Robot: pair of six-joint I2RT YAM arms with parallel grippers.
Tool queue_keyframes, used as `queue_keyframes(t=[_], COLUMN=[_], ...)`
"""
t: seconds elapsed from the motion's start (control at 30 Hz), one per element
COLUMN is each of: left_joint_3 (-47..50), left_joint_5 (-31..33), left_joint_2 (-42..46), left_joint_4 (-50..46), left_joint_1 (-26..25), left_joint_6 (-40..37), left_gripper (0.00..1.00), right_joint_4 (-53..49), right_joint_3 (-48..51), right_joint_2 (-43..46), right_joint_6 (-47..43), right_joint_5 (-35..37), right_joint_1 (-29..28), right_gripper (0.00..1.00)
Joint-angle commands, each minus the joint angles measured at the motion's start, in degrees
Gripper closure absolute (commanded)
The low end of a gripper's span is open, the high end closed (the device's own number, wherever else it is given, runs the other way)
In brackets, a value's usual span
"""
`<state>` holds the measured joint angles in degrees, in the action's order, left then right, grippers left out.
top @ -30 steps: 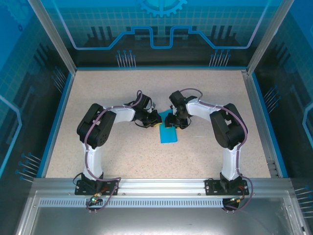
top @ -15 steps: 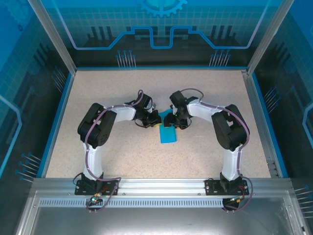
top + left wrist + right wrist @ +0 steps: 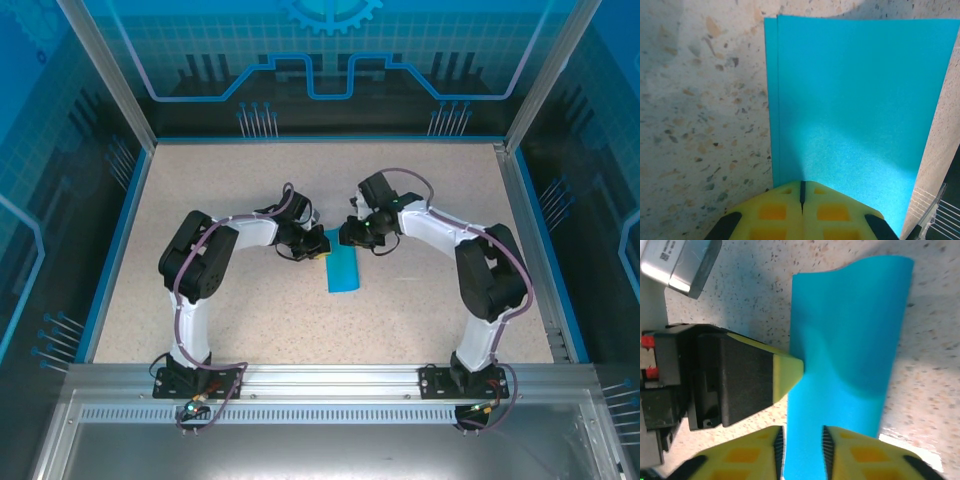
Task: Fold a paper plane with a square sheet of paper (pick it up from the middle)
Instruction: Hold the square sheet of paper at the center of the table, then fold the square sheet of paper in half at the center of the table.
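Currently left claw (image 3: 801, 189) closed, tip touching square sheet of paper (image 3: 855, 100); right claw (image 3: 803, 440) ajar.

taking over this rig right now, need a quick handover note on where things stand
The left end effector is shut, its tip on the long edge of the square sheet of paper.
The right end effector has its jaws slightly apart with nothing in the gap, raised over the paper.
The paper lies mid-table, folded in half into a narrow rectangle, layers a little offset, part bulging up.
Done: the centre fold.
Left: nose corners and wing folds; no plane shape yet.
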<state>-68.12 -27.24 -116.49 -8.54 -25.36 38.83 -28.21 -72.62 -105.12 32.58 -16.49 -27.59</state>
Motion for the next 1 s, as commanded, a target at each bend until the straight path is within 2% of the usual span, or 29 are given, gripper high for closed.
queue_keyframes(t=[0.0, 0.17, 0.43, 0.97], left_joint_3=[1.4, 1.1, 1.2, 2.7], left_joint_5=[5.4, 6.5, 8.1, 10.2], left_joint_2=[-2.5, -2.4, -2.4, -3.0], left_joint_4=[-9.0, -10.3, -12.2, -13.2], left_joint_1=[-0.4, -0.4, -0.4, -0.4], left_joint_6=[-1.2, -1.3, -1.9, -1.2], left_gripper=[0.97, 0.98, 0.98, 0.99], right_joint_4=[1.6, 2.3, 3.0, 8.8], right_joint_3=[-1.7, -2.1, 0.3, 8.6], right_joint_2=[-3.8, -7.1, -9.2, -10.0], right_joint_6=[-1.3, -1.1, -2.1, -6.3], right_joint_5=[-6.1, -7.5, -5.5, -7.4], right_joint_1=[0.5, 1.4, 3.9, 9.6], right_gripper=[0.78, 0.84, 0.85, 0.86])
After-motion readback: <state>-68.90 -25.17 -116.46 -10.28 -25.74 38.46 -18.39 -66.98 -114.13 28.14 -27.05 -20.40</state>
